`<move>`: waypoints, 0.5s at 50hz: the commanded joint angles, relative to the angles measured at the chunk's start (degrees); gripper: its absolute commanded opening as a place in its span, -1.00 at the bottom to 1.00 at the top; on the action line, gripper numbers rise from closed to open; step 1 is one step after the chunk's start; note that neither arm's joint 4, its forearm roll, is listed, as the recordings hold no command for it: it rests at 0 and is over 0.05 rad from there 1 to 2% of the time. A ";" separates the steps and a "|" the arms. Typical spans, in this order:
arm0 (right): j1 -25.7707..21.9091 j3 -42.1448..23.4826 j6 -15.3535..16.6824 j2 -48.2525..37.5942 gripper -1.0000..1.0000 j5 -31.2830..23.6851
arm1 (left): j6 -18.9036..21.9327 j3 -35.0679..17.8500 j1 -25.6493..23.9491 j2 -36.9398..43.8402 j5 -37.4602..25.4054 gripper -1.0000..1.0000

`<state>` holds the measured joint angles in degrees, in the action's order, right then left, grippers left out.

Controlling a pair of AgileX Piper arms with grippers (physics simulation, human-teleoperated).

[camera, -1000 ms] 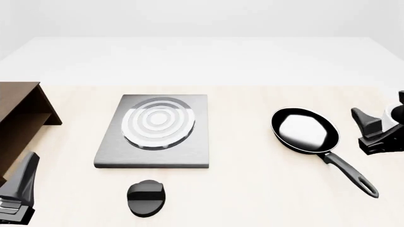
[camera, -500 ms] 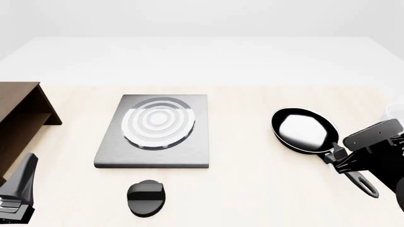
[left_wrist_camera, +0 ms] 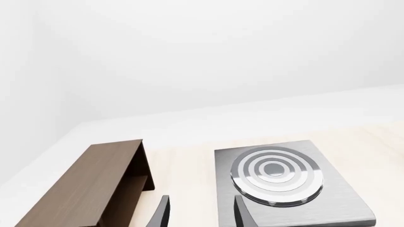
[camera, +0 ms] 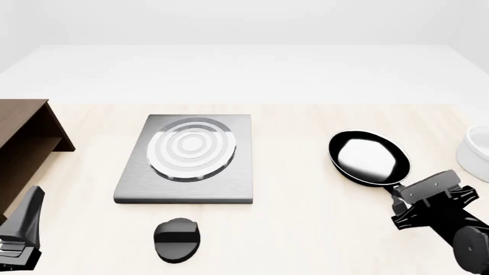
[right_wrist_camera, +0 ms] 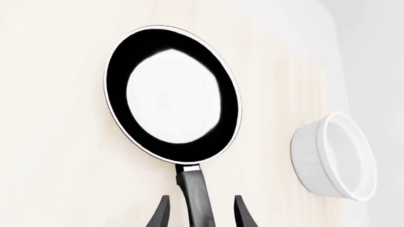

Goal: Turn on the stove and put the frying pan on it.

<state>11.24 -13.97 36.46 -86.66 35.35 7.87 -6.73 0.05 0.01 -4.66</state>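
A: Status on the right claw point(right_wrist_camera: 200, 213)?

B: Fingers spread, one on each side of the long black handle of the small round black frying pan point(camera: 370, 158). Nothing gripped yet. Wrist view shows the handle running up the gap between the two tips, apart from both as far as can be told.

A: So the step in hand is the pan pickup?

B: Looks that way. The next move calls for closing on the handle, then a lift and a carry across to the flat square grey metal stove point(camera: 188, 160). The pan sits on the pale wooden surface point(camera: 298, 229), well to the right of the stove, level with its near half.

A: Knob?

B: The black round ridged knob point(camera: 178, 239) sits just in front of the stove's near edge, apart from it. Whether it is turned cannot be told. The left claw point(left_wrist_camera: 200, 215) is parted and empty, pointing at the surface just beside the stove's left edge, low down left of the knob in the front view.

A: Clearance?

B: The lane from the pan to the stove is bare surface. A white round bowl point(camera: 475, 153) stands near the pan, on the side away from the stove, so out of the carry path. A dark brown wooden shelf point(camera: 22, 143) stands left of the stove, also clear. The ring burner point(camera: 191, 148) is unoccupied. Handle overhang is the likely snag when setting down.
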 commanded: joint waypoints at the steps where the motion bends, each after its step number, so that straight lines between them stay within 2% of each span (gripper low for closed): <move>1: 2.60 1.59 -0.43 -13.80 1.00 11.52 | -0.05 0.28 0.42 0.00 -0.17 1.00; 7: 2.56 1.78 -0.41 -17.64 1.00 14.64 | 0.05 -0.08 0.40 0.00 -0.55 1.00; 18: 3.65 1.73 -0.22 -16.52 1.00 13.72 | -0.39 -0.55 0.27 0.00 -0.89 1.00; 25: 4.51 2.25 1.58 -14.86 1.00 14.40 | -0.48 -0.31 0.42 0.00 -0.85 1.00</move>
<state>13.88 -11.13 30.25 -99.63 50.43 7.57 -7.06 0.35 0.01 -5.39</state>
